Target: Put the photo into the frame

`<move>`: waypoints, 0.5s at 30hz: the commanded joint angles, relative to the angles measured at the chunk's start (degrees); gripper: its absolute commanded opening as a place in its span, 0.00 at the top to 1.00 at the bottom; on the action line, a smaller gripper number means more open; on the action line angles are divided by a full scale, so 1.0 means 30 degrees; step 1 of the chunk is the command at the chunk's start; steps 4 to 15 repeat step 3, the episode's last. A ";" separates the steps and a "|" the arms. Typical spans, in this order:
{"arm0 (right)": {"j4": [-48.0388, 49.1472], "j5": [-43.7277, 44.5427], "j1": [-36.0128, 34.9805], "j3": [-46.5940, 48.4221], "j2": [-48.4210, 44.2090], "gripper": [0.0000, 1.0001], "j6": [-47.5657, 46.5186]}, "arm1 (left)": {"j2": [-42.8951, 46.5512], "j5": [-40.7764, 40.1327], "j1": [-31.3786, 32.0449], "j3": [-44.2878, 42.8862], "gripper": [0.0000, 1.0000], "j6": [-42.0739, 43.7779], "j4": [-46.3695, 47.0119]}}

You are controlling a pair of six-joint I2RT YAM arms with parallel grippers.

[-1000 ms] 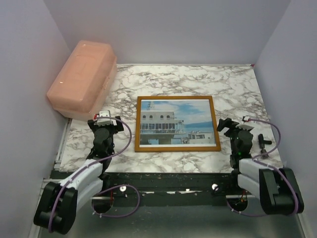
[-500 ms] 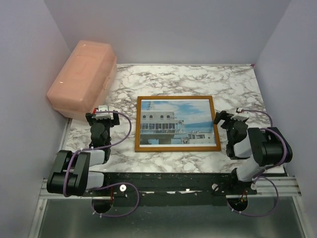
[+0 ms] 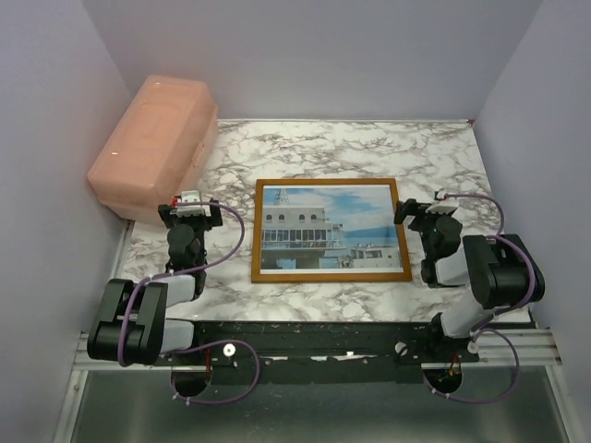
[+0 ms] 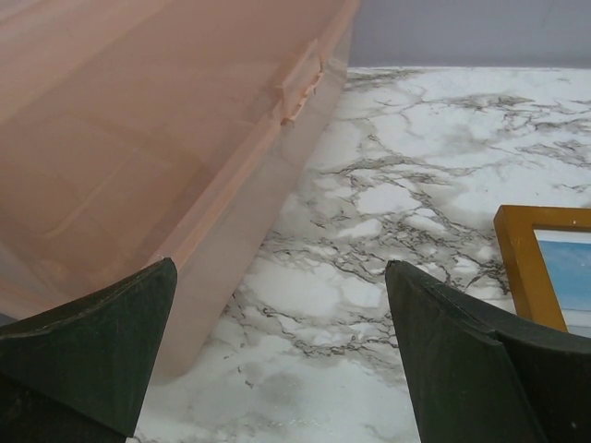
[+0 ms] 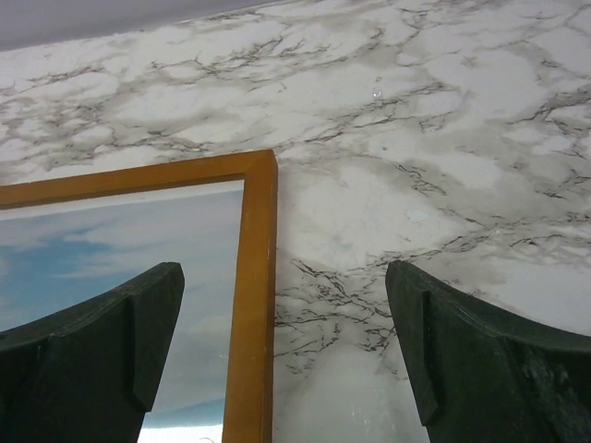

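The orange-brown frame (image 3: 328, 184) lies flat at the middle of the marble table (image 3: 369, 148). Inside its border sits the photo (image 3: 323, 231) of a white ship-like building against blue sky. My left gripper (image 3: 189, 214) hovers open left of the frame, nothing between its fingers. In the left wrist view the gripper (image 4: 280, 272) faces bare marble, with the frame's corner (image 4: 519, 263) and a strip of photo (image 4: 568, 277) at the right edge. My right gripper (image 3: 427, 216) stands open beside the frame's right side. In the right wrist view that gripper (image 5: 283, 272) straddles the frame's right rail (image 5: 254, 305), the photo (image 5: 111, 249) to its left.
A pink plastic box (image 3: 157, 143) stands at the back left against the wall, close to my left gripper, and fills the left of the left wrist view (image 4: 138, 138). Grey walls close the table on three sides. A black rail (image 3: 314, 337) runs along the near edge.
Both arms have reached slightly out from their bases. Each gripper has shifted slightly farther from the near edge. Both stayed open; frame and photo have not moved.
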State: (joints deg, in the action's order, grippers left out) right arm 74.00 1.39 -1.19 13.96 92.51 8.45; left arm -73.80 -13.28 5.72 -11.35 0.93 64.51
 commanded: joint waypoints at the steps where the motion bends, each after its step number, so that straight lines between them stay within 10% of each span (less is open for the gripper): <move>1: -0.0146 -0.1166 -0.0100 0.0270 0.0219 0.00 -0.0719 | 0.0040 0.0654 -0.0396 -0.0525 0.02 -0.0713 -0.0229; 15: -0.0144 -0.1166 -0.0085 0.0270 0.0236 0.00 -0.0709 | 0.0024 0.0505 -0.0403 -0.0310 0.01 -0.0748 0.0255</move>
